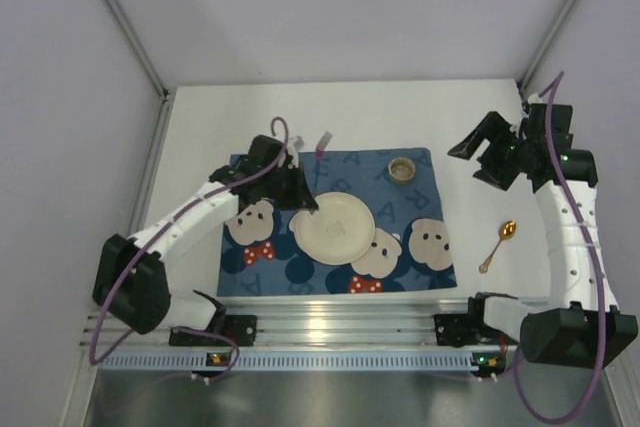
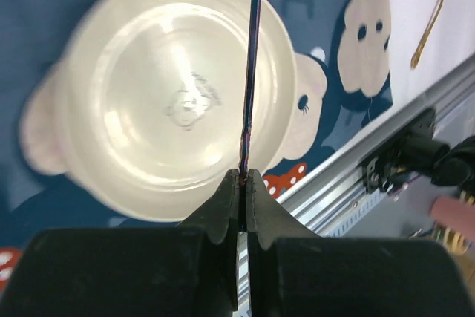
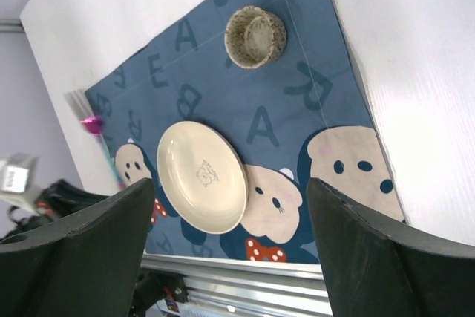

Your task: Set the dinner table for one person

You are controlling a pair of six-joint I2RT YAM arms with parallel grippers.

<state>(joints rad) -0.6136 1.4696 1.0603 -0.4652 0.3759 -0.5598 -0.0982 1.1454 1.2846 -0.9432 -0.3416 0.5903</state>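
Note:
On the white dinner table lies a blue mouse-print placemat. A cream plate sits at the mat's middle, with a small speckled cup at its far right corner. My left gripper hovers over the plate's left edge. In the left wrist view it is shut on a thin, shiny multicoloured utensil, seen edge-on and running out across the plate. A gold spoon lies on the bare table right of the mat. My right gripper hangs open and empty beyond the spoon.
A metal rail runs along the near table edge, carrying both arm bases. White walls with metal posts close in the far and side edges. In the right wrist view the cup and plate lie well below the open fingers.

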